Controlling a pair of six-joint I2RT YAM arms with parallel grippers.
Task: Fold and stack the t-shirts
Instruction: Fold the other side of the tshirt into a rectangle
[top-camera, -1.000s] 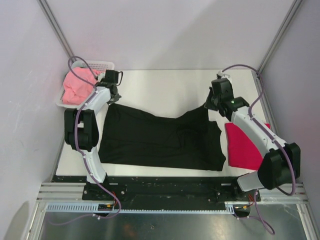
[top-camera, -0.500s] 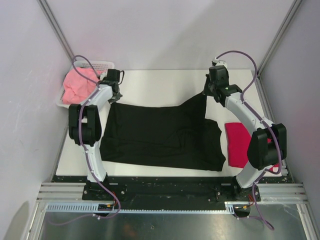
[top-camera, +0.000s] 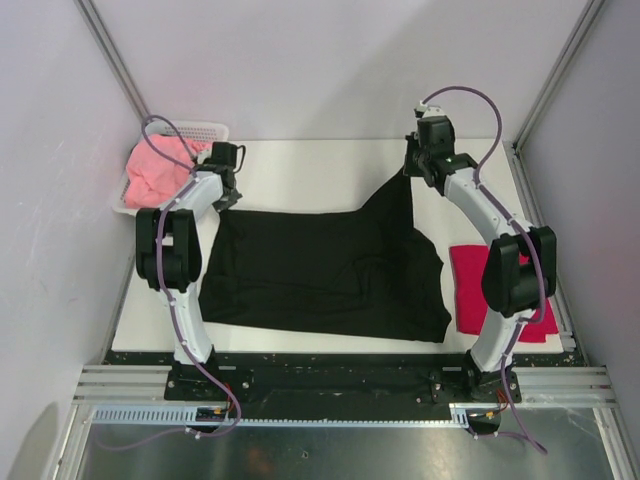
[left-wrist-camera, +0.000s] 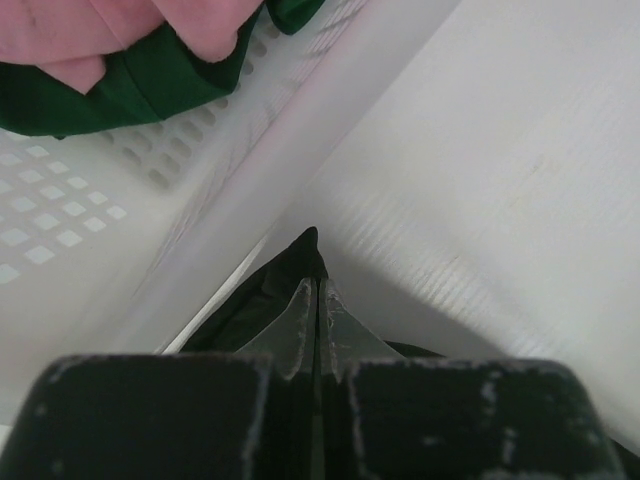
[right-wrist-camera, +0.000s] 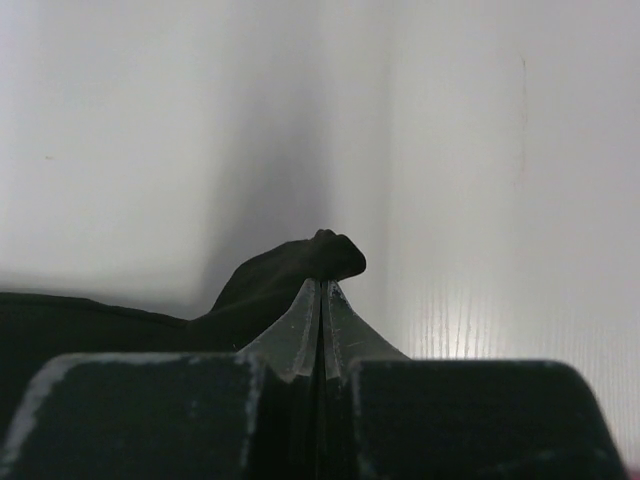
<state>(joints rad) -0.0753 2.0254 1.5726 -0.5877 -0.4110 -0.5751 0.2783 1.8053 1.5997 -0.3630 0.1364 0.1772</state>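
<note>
Left arm (top-camera: 200, 195) and right arm (top-camera: 478, 203) reach far forward, left claw (left-wrist-camera: 317, 290) and right claw (right-wrist-camera: 322, 290) pinched tight

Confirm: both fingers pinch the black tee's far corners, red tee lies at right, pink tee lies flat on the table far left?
Wrong on the pink tee: top external view shows it bunched in the white basket, not flat on the table. The left fingers and right fingers do pinch the black tee; red tee lies at right.
</note>
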